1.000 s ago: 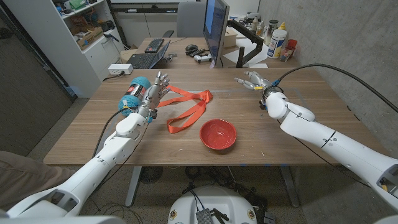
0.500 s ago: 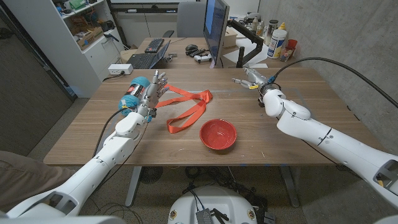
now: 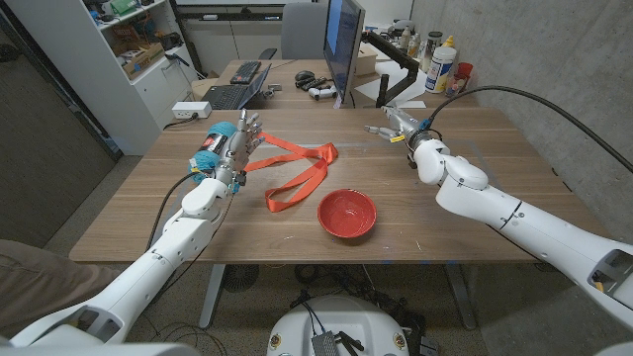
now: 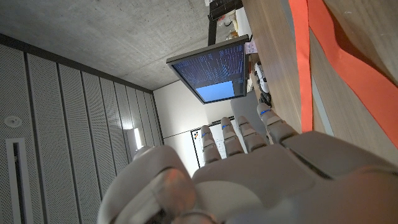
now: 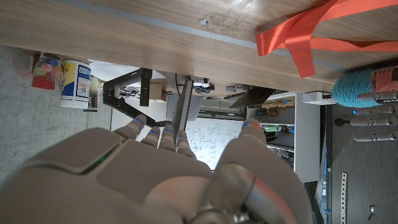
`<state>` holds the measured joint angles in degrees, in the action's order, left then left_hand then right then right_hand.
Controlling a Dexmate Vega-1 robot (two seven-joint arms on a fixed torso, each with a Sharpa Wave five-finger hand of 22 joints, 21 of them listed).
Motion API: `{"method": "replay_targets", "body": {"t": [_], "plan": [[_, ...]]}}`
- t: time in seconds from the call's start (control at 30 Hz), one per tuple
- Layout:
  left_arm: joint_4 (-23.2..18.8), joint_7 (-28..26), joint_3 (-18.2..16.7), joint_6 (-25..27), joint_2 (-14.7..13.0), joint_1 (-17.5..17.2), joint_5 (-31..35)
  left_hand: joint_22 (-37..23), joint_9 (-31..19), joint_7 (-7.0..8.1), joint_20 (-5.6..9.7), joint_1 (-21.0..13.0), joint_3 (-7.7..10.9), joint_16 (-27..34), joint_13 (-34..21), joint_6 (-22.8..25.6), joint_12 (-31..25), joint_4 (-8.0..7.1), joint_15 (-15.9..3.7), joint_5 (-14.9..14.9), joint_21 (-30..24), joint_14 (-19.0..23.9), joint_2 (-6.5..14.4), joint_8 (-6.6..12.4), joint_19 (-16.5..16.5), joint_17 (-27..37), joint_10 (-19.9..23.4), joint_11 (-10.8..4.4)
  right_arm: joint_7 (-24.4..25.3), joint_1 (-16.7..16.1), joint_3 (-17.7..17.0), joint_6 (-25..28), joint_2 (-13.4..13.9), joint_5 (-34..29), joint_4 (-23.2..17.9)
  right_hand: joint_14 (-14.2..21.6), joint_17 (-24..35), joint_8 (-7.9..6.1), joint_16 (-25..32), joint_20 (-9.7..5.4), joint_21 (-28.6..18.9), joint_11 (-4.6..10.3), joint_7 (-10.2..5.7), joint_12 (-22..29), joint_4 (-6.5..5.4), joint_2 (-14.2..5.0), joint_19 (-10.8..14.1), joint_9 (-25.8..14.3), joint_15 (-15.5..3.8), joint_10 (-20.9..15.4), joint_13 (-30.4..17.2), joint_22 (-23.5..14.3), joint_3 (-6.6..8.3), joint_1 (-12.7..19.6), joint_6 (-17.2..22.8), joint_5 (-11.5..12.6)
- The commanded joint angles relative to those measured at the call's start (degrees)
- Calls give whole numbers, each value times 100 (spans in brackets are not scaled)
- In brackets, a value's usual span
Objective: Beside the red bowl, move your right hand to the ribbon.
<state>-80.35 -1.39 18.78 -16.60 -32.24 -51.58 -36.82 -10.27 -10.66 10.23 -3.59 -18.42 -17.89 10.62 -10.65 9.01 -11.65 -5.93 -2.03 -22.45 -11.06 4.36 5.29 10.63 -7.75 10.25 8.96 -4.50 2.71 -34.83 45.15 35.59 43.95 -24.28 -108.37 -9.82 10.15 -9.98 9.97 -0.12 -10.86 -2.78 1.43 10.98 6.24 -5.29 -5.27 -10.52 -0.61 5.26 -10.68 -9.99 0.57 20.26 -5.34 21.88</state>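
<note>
Head view: right hand [image 3: 392, 127] is hovering with fingers spread and holding nothing, well apart from the orange ribbon [image 3: 297, 168] lying beside the red bowl [image 3: 346, 213].

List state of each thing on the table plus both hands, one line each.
ribbon: orange, lying loose on the table, ungripped.
red bowl: upright, empty, near the ribbon's loop.
teal yarn ball: on the table behind the left hand.
left hand: fingers apart, holding nothing, at the ribbon's end.
right hand: fingers extended, empty, apart from the ribbon.
</note>
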Motion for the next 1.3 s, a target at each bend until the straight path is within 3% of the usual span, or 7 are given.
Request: {"method": "replay_targets", "body": {"t": [0.03,0.23,0.43,1.3], "plan": [[-59,-72,-39,-84,-5,-67,30,-7,-19,43,16,70,-9,26,-19,9,15,-34,-77,9,-32,-32,-10,35,-5,25,-1,-18,-324,153,175,-143,-107,-370,117,-197,-2,-33,24,33,-18,-3,44,16,46,-2,-4,-25,41,45,-8,-13,-3,51,-51,61],[-94,-133,-64,-90,-27,-108,55,-6,-18,54,27,91,-19,21,-18,-6,19,-43,-82,6,-28,-43,-22,31,4,24,-11,-20,-452,194,237,-193,-182,-501,189,-208,-2,-49,23,32,-18,-26,63,19,55,1,-5,-25,60,58,-7,-13,-3,68,-42,83],[-61,-112,-34,-124,-34,-93,117,-6,-16,70,-80,124,-33,18,-16,-19,22,-57,-72,-1,-25,-55,-42,30,14,21,-21,-31,-548,187,252,-161,-223,-602,192,-214,-3,-69,24,32,-18,-46,101,25,67,4,-5,-25,69,73,-7,-13,-3,91,-26,116],[83,-261,-53,-321,-1,-3,339,-4,-13,77,-61,166,-46,4,-11,-50,28,-70,-40,-26,-17,-104,-77,29,41,14,-41,-23,-905,386,457,-382,-466,-1028,453,-219,-5,-92,29,33,-13,-62,162,45,108,5,-30,-27,69,104,-5,-14,5,179,-43,234]]}}
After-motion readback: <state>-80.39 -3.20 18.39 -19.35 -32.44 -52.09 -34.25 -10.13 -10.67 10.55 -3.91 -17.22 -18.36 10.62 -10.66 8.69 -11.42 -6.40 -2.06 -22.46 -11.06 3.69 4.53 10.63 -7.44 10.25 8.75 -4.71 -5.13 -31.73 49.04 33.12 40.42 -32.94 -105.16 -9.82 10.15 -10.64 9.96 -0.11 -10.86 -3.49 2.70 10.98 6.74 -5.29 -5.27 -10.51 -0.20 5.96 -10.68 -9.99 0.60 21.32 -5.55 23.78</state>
